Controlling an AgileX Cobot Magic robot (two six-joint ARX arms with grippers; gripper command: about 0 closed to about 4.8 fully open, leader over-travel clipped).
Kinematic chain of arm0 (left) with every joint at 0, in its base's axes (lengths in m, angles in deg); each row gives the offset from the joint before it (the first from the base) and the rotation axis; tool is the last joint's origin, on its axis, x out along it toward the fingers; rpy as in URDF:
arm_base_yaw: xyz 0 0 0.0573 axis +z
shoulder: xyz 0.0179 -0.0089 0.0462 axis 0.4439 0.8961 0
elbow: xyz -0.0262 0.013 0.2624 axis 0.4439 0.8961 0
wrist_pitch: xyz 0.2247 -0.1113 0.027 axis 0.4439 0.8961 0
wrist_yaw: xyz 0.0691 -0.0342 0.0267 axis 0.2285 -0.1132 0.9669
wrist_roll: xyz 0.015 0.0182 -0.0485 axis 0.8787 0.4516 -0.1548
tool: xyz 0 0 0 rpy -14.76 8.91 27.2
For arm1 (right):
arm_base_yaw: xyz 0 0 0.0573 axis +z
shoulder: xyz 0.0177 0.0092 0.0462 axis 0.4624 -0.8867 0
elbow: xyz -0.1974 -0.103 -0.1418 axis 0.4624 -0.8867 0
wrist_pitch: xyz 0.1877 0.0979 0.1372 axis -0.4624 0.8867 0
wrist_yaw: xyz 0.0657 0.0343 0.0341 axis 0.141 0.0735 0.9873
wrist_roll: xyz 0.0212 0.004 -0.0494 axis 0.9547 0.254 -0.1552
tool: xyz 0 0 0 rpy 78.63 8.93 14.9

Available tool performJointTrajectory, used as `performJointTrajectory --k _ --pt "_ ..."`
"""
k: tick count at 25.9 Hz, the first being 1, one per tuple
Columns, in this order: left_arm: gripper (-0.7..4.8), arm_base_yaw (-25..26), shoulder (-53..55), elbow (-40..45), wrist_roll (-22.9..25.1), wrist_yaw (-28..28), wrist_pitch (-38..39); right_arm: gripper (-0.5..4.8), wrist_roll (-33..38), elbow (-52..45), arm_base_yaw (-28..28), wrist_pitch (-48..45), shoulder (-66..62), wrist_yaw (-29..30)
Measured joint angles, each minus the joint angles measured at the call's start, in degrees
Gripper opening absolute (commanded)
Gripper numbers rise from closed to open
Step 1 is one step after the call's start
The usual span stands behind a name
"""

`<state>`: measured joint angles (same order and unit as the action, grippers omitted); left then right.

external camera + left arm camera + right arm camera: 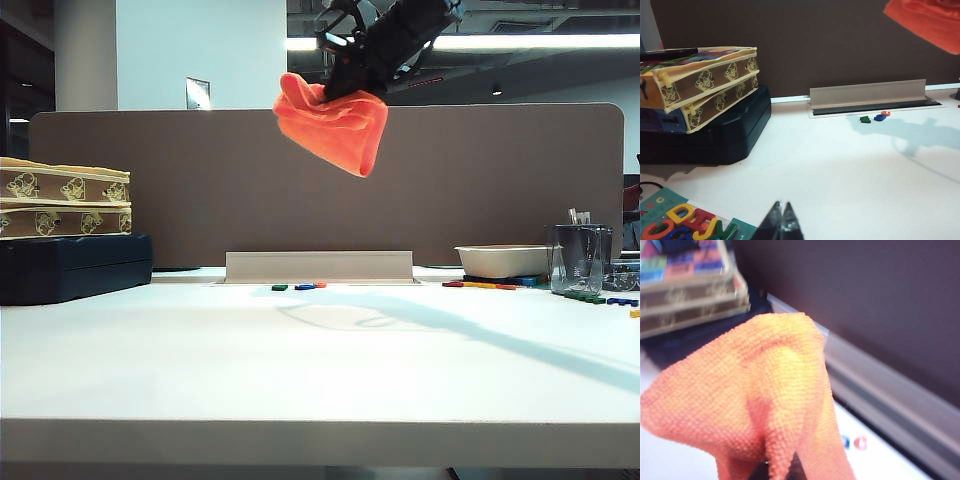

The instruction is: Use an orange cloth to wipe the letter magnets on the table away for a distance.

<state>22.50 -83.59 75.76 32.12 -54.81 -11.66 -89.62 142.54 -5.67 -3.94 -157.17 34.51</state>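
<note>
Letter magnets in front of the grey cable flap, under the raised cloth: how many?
3: green, blue, orange-red, in a row beside the flap. More lie far right, uncounted.

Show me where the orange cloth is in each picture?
Exterior view: orange cloth hangs high above the table, clamped in the right gripper.
Left wrist view: only a corner of it, up high.
Right wrist view: it fills the foreground.
Shared landmark: the brown divider panel.

Bright ceiling strip lights [520,42] are seen at the upper right of the exterior frame, a soft long shadow is cast across the glaring white desk [320,370], and the background behind the orange cloth [755,405] is blurred in the right wrist view.
</note>
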Motion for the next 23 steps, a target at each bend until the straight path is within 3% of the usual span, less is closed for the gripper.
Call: performJointTrajectory --k 5,12,16,23 --pt "-0.06 0.0 0.0 0.0 0.0 0.0 -0.2 -0.02 -2.9 -0.4 0.3 11.2 3.4 0.3" --pt "-0.06 0.0 0.0 -0.1 0.0 0.0 -0.9 -0.02 -5.1 -3.6 1.9 17.0 10.1 1.4" --pt "-0.06 0.0 0.0 -0.5 -1.6 -0.2 -0.9 -0.02 -9.2 -11.7 3.4 24.8 14.6 2.0" --pt "-0.06 0.0 0.0 -0.6 -2.6 -0.2 -1.8 -0.02 -13.0 -23.1 4.8 27.5 19.1 2.0"
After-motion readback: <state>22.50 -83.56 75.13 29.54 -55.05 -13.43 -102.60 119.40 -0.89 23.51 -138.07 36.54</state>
